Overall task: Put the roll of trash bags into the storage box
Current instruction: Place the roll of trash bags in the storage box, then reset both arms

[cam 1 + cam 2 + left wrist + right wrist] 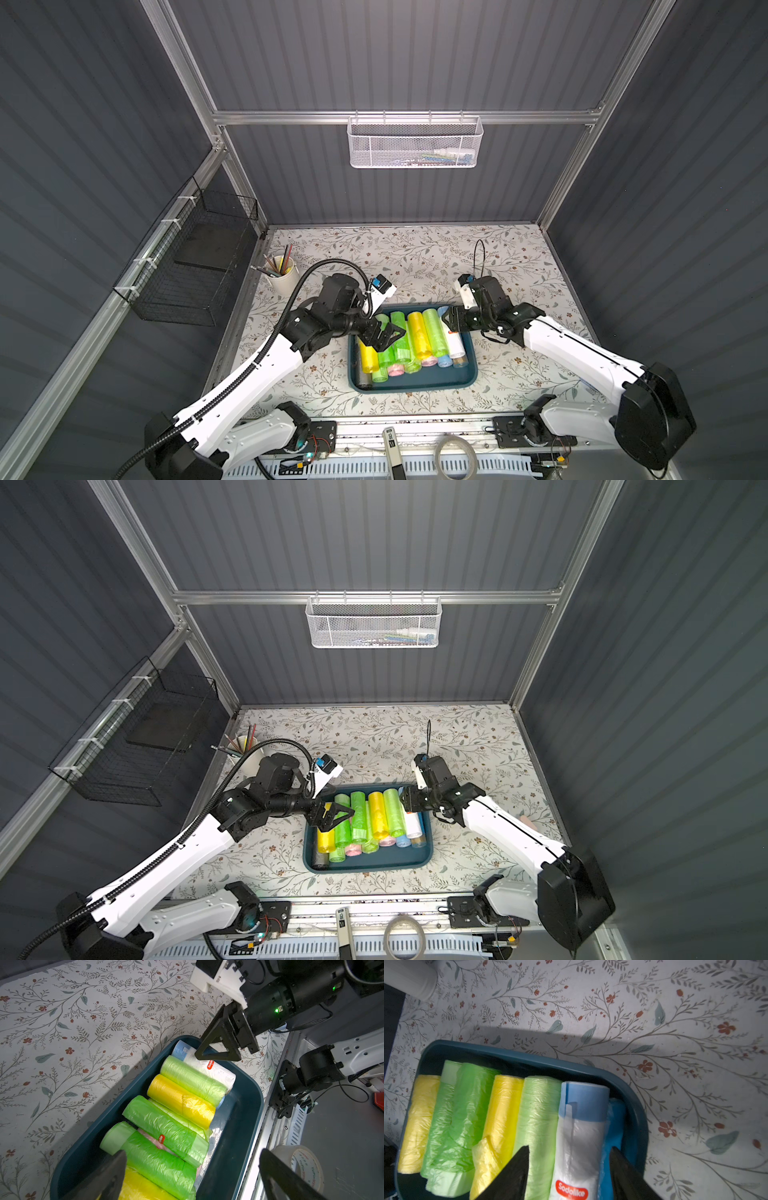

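- The storage box (415, 384) (374, 862), a shallow dark teal tray, sits on the floral table (415, 257) at the lower centre of the frame in both top views.
- The roll of trash bags (456, 343) (579, 1147), white with a blue band and a red label, lies inside the box at the right end of the row, lengthwise, just beside a pale green roll (537, 1118).
- The right gripper (446, 322) (570, 1149) reaches in from the right of the frame. Its jaws are spread and straddle the white roll, with a gap showing on each side.
- The left gripper (390, 338) (193, 1152) hangs over the left part of the box, jaws spread wide with nothing between them, above green and yellow rolls.
- The other rolls (415, 336), yellow, green, pink and blue, fill the box side by side, some stacked on others.
- A pencil cup (284, 272) stands at the table's left edge.
- A white mesh basket (415, 141) hangs on the back wall, upper centre.
- A black wire basket (195, 266) hangs on the left wall.
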You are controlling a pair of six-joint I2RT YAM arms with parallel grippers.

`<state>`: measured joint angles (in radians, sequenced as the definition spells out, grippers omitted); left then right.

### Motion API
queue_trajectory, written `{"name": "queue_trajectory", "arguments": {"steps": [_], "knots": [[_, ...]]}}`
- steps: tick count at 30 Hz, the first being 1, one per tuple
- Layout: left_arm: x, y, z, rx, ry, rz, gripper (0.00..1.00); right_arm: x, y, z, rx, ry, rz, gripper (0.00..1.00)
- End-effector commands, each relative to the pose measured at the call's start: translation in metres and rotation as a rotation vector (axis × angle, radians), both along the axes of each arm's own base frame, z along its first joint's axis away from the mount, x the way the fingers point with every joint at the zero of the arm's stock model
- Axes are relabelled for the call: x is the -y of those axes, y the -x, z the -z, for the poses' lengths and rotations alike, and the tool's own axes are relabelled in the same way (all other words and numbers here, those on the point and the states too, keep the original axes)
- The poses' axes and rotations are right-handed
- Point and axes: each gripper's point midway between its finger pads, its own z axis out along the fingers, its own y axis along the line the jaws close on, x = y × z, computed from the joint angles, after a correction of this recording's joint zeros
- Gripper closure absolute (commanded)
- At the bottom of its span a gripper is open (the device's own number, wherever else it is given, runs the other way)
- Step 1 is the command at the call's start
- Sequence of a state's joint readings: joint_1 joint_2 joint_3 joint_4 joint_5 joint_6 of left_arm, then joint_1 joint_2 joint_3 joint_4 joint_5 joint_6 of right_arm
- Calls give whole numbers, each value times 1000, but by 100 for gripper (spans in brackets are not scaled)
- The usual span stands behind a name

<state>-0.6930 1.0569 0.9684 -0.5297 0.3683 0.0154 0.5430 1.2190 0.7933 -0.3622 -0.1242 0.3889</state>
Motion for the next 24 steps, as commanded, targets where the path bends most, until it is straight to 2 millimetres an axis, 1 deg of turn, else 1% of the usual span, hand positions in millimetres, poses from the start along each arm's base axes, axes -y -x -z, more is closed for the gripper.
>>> {"name": "queue_trajectory", "arguments": {"steps": [1,3,6,7,8,10,13,15,16,18,19,20,21,22,23,24], "knots": [[1,3,0,0,0,23,0,3,-4,-16,68,0,8,35],[0,3,-1,2,-1,20,0,4,-4,-21,85,-2,9,32],[-1,3,-1,8,-4,15,0,7,-5,-28,120,-17,18,24],[-1,3,-1,9,-4,14,0,9,-5,-32,134,-28,24,19],[-2,3,-2,13,-3,13,0,11,-6,-40,161,-50,33,12],[-3,1,-2,16,-8,6,0,17,-8,-47,190,-75,55,2],[-6,-2,-2,32,-15,-15,0,32,-14,-60,251,-97,103,1],[-11,-9,-1,55,-37,-58,0,48,-19,-67,291,-92,164,1],[-16,-15,-1,73,-55,-103,0,60,-23,-70,317,-86,213,1],[-37,-37,3,125,-128,-263,0,92,-29,-72,381,-75,355,1],[-54,-50,7,153,-187,-366,0,111,-31,-71,427,-84,428,1],[-68,-58,12,177,-250,-437,0,128,-33,-72,483,-108,491,1],[-81,-64,16,201,-312,-495,0,143,-34,-74,538,-117,537,1],[-92,-70,20,216,-371,-541,0,160,-33,-70,588,-103,596,1],[-100,-73,24,217,-423,-571,0,178,-32,-69,637,-68,668,1],[-104,-75,28,212,-455,-589,0,191,-32,-67,675,-32,713,1]]}}
